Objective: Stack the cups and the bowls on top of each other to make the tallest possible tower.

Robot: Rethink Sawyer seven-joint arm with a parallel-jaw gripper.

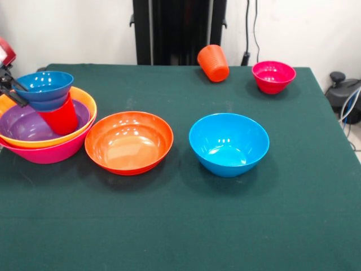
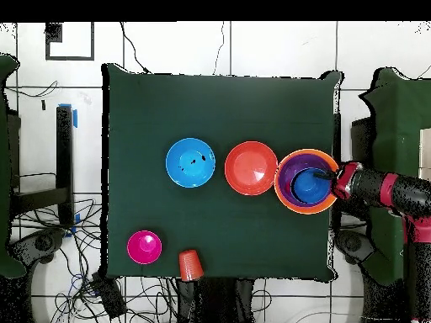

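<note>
The tower stands at the left in the front view: the big pink bowl (image 1: 48,152) holds the yellow-orange bowl (image 1: 84,101) and the purple bowl (image 1: 25,124). The red cup (image 1: 61,117) leans in the purple bowl. The small blue bowl (image 1: 45,89) sits tilted on the cup. My gripper (image 1: 12,90) is at the left edge, pinching that bowl's rim. Overhead, my gripper (image 2: 337,180) is at the right of the tower (image 2: 286,198). The orange cup (image 1: 213,63) lies on its side at the far edge.
A shallow red-orange bowl (image 1: 128,141) sits beside the tower, with the medium blue bowl (image 1: 228,144) to its right. The small magenta bowl (image 1: 273,76) is at the far right corner. Green cloth (image 1: 180,226) covers the table. The pedestal (image 1: 177,28) stands behind.
</note>
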